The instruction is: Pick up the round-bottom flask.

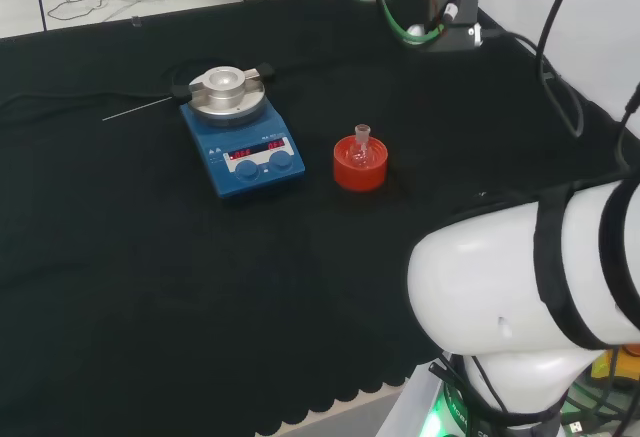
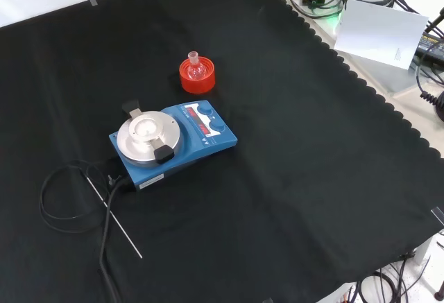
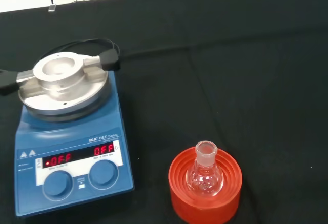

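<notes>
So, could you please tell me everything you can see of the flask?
The flask is small and of clear glass, with a round bulb and a short open neck with no stopper. It looks empty. It stands upright, seated in the middle of a red ribbed stand, which alone touches it. In the head view it stands apart to the right of the blue hotplate; in the front view it is farther off than the hotplate.
</notes>
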